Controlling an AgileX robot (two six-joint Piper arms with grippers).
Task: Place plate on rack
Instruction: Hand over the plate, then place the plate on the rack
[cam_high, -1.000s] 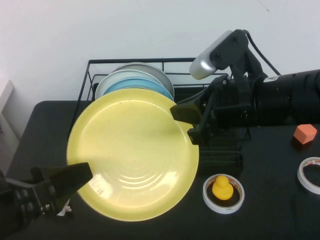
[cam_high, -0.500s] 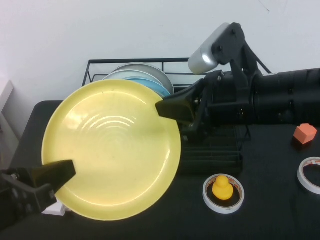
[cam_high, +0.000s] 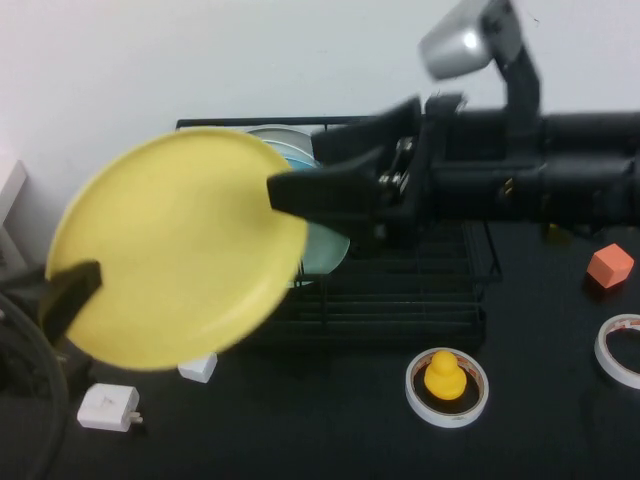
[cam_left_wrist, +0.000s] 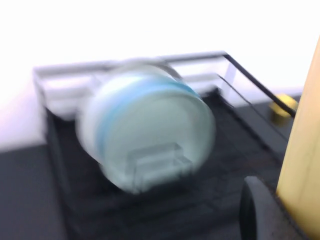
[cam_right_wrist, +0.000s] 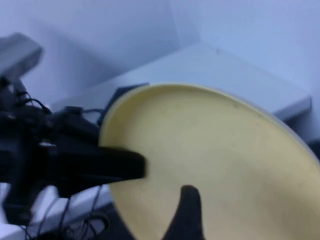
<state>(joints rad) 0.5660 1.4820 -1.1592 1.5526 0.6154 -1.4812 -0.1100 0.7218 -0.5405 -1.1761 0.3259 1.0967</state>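
The pale-yellow plate (cam_high: 175, 250) is held in the air, tilted, left of and in front of the black wire rack (cam_high: 400, 300). My right gripper (cam_high: 285, 190) is open at the plate's right rim. My left gripper (cam_high: 82, 278) is shut on its lower left rim. In the right wrist view the plate (cam_right_wrist: 225, 160) fills the lower right of the picture, with one right finger (cam_right_wrist: 187, 212) across its face and the left gripper (cam_right_wrist: 117, 167) at the far rim. In the left wrist view the plate's edge (cam_left_wrist: 305, 150) stands beside one finger (cam_left_wrist: 260, 210), facing the rack (cam_left_wrist: 65, 165).
Pale-green and light-blue plates (cam_high: 322, 240) stand upright at the rack's left end, also in the left wrist view (cam_left_wrist: 145, 135). A yellow duck in a tape roll (cam_high: 445, 378), another tape roll (cam_high: 620, 350), an orange block (cam_high: 610, 267) and a white charger (cam_high: 108, 407) lie on the black table.
Both grippers have carried the plate up and to the left and tipped it more upright. The rack's slatted base, covered before, now shows.
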